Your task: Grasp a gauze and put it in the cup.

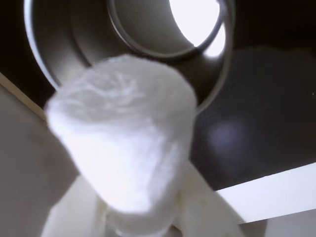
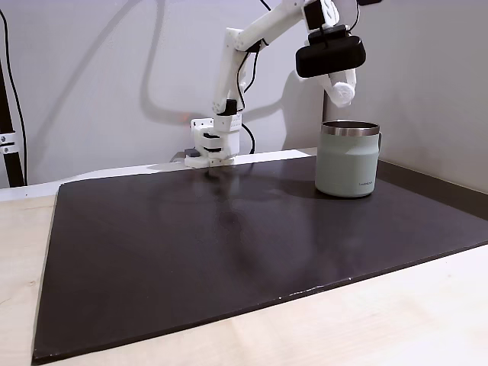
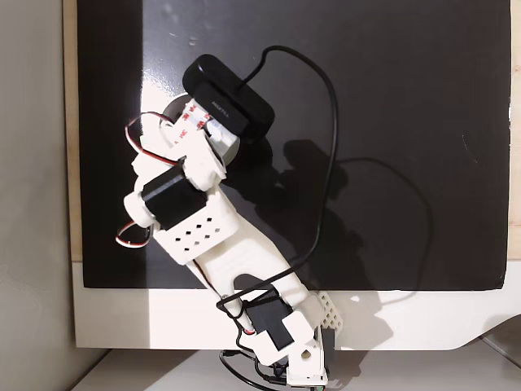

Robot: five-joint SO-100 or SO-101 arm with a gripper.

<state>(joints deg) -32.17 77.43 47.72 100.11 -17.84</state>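
Holding: your gripper (image 2: 345, 93) has jaws clamped on the gauze (image 1: 123, 143).
Position: gauze above the cup (image 2: 348, 168), at its 12 o'clock.

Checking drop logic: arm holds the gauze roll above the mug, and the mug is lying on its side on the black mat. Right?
Not quite. The mug stands upright on the black mat, as a fixed view from the side shows. The rest holds: the gauze roll is held above the mug's opening.
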